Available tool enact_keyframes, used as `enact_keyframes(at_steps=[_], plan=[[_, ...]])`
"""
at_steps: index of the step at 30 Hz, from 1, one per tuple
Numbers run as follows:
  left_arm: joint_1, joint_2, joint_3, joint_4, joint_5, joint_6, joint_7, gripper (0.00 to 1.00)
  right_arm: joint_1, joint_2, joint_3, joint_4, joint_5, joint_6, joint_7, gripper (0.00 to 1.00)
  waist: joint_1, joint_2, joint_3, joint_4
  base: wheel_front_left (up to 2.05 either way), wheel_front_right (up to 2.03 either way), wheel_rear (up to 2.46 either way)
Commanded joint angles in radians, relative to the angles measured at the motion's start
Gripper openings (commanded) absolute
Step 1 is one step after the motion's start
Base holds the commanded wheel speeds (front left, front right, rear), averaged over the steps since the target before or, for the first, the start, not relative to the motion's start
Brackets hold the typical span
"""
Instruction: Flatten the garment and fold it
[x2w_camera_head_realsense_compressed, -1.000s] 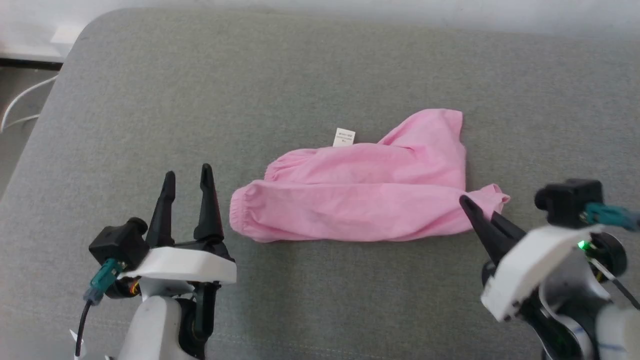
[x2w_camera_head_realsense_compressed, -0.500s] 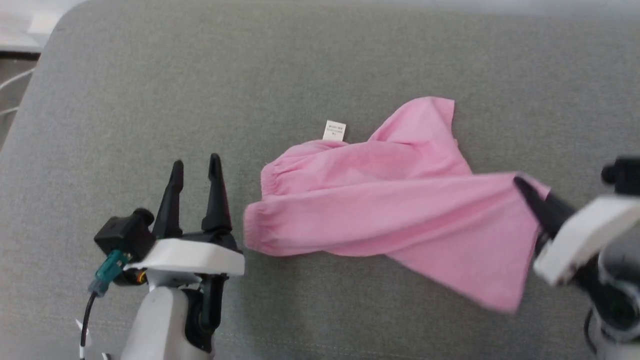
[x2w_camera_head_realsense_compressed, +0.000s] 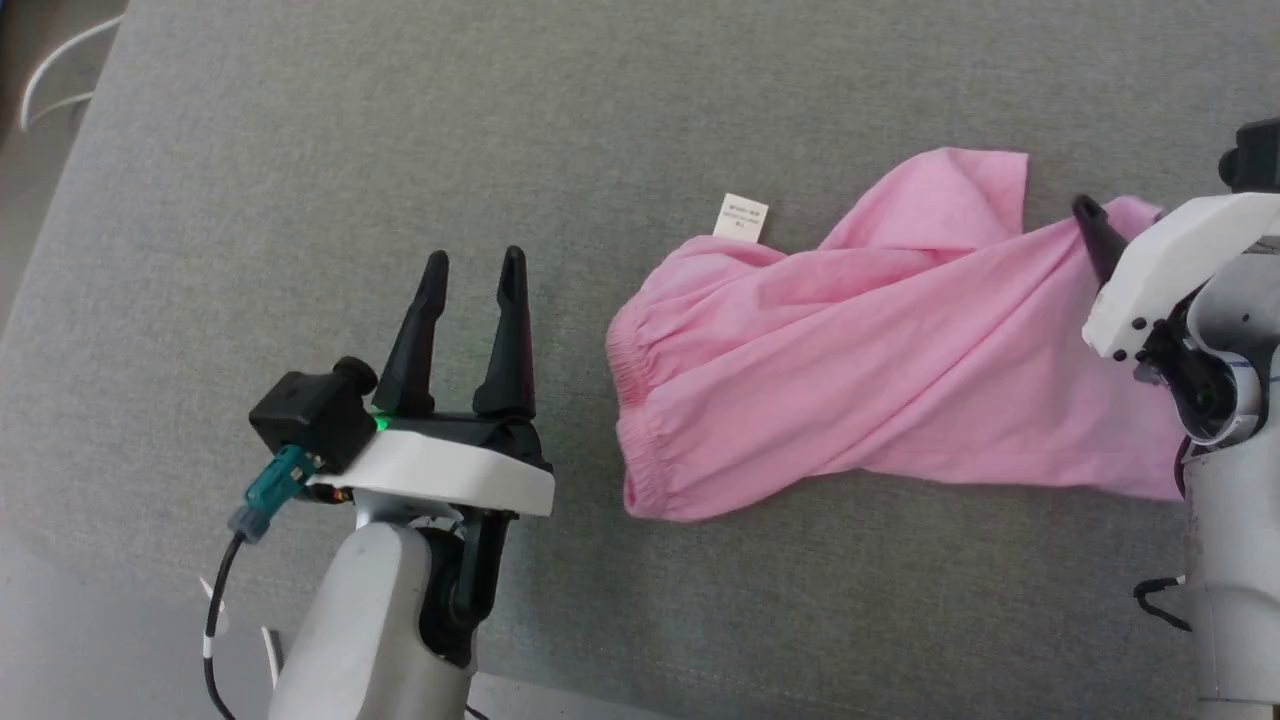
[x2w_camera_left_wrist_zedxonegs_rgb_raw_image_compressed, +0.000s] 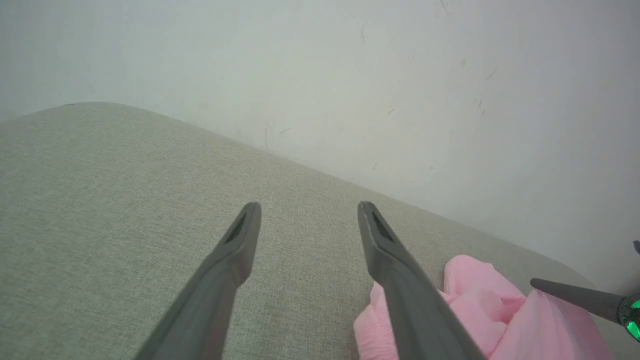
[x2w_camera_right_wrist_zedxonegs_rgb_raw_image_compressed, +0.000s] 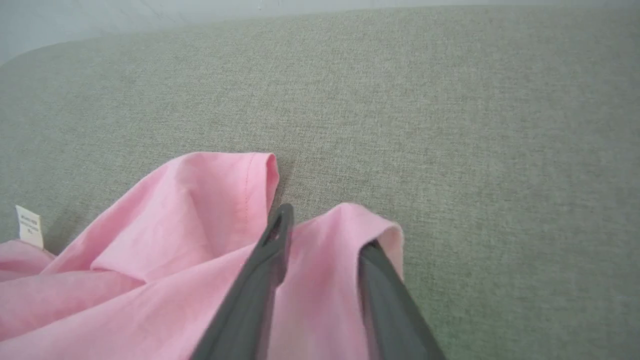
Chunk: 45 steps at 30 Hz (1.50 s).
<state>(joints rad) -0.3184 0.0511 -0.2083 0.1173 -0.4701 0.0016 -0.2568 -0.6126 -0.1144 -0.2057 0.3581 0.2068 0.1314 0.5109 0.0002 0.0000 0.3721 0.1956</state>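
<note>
Garment (x2w_camera_head_realsense_compressed: 880, 360) lies across the grey cushion (x2w_camera_head_realsense_compressed: 300, 150), right of centre. Its long axis runs side to side in front of the robot. The gathered waistband (x2w_camera_head_realsense_compressed: 635, 400) is the left end, and the two leg hems are out at the right. The white label (x2w_camera_head_realsense_compressed: 743, 217) pokes off the far edge.

The right hand (x2w_camera_head_realsense_compressed: 1090, 215) is over the near leg's hem. From the wrist, that hand (x2w_camera_right_wrist_zedxonegs_rgb_raw_image_compressed: 327, 227) has its fingers parted about halfway. Pink cloth (x2w_camera_right_wrist_zedxonegs_rgb_raw_image_compressed: 150, 250) lies slack between them and the hem curls over one tip, which looks like a loosened pinch rather than a grip. The other leg angles away toward the far side, still rumpled.

The left hand (x2w_camera_head_realsense_compressed: 475, 258) is spread wide and empty. It sits near the waistband on its left, with bare cushion between. Its fingers point away from the robot, roughly parallel to the band. Its wrist camera has the cloth (x2w_camera_left_wrist_zedxonegs_rgb_raw_image_compressed: 480, 300) right beside the right-hand finger.

So each end has its own nearer hand: waistband to the left hand, hems to the right. Stretching it flat would likely mean pulling along that side-to-side axis, and the left hand only needs a short slide rightward to reach the band.
</note>
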Motion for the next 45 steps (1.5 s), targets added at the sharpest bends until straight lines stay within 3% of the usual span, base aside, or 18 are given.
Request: enact_keyframes(at_steps=[1, 7, 15, 19, 26, 34, 38, 39, 41, 42, 45], plan=[[-0.012, -0.001, -0.003, -0.004, -0.003, 0.003, -0.005, 1.0, -0.012, -0.008, 0.005, 0.006, -0.008, -0.001, -0.02, 1.0, -0.0002, 0.0, 0.006, 0.008, 0.0, 0.0, 0.0], [0.017, -0.001, -0.005, 0.016, 0.02, -0.008, -0.005, 1.0, 0.062, -0.021, 0.035, -0.007, 0.007, -0.001, -0.139, 1.0, -0.0002, 0.0, -0.068, -0.027, 0.0, 0.0, 0.0], [0.067, -0.001, -0.01, 0.048, 0.061, -0.04, -0.005, 1.0, 0.327, -0.007, 0.047, -0.215, 0.025, -0.001, -0.249, 1.0, -0.0002, 0.0, -0.168, -0.086, 0.0, 0.0, 0.0], [0.092, 0.005, -0.047, 0.079, 0.082, -0.058, 0.006, 1.0, 0.452, 0.014, 0.038, -0.323, -0.018, -0.001, -0.355, 1.0, -0.0002, 0.0, -0.196, -0.1, 0.0, 0.0, 0.0], [0.124, 0.038, -0.121, 0.153, 0.088, -0.068, 0.208, 1.0, 0.602, 0.053, 0.073, -0.411, -0.059, -0.001, -0.482, 1.0, -0.0002, 0.0, -0.221, -0.121, 0.0, 0.0, 0.0], [0.148, 0.053, -0.126, 0.111, 0.064, 0.004, 0.435, 1.0, 0.619, 0.063, 0.099, -0.433, -0.05, -0.001, -0.482, 1.0, -0.0002, 0.0, -0.212, -0.133, 0.0, 0.0, 0.0], [0.158, 0.053, -0.129, 0.065, 0.031, 0.0, 0.493, 1.0, 0.612, 0.064, 0.114, -0.438, -0.033, -0.001, -0.481, 1.0, -0.0002, 0.0, -0.203, -0.139, 0.0, 0.0, 0.0], [0.159, 0.056, -0.13, 0.053, 0.03, 0.0, 0.497, 0.94, 0.61, 0.064, 0.117, -0.438, -0.029, -0.001, -0.483, 1.0, -0.0002, 0.0, -0.2, -0.141, 0.0, 0.0, 0.0], [0.155, 0.06, -0.128, 0.033, 0.032, 0.001, 0.492, 0.4, 0.606, 0.064, 0.122, -0.435, -0.024, -0.001, -0.485, 1.0, -0.0002, 0.0, -0.195, -0.144, 0.0, 0.0, 0.0], [0.153, 0.061, -0.128, 0.026, 0.031, 0.0, 0.489, 0.0, 0.604, 0.064, 0.123, -0.434, -0.022, -0.001, -0.486, 1.0, -0.0002, 0.0, -0.192, -0.145, 0.0, 0.0, 0.0], [0.139, 0.069, -0.127, 0.012, 0.039, 0.001, 0.479, 0.0, 0.6, 0.064, 0.125, -0.43, -0.017, -0.001, -0.488, 1.0, -0.0002, 0.0, -0.185, -0.148, 0.0, 0.0, 0.0]])
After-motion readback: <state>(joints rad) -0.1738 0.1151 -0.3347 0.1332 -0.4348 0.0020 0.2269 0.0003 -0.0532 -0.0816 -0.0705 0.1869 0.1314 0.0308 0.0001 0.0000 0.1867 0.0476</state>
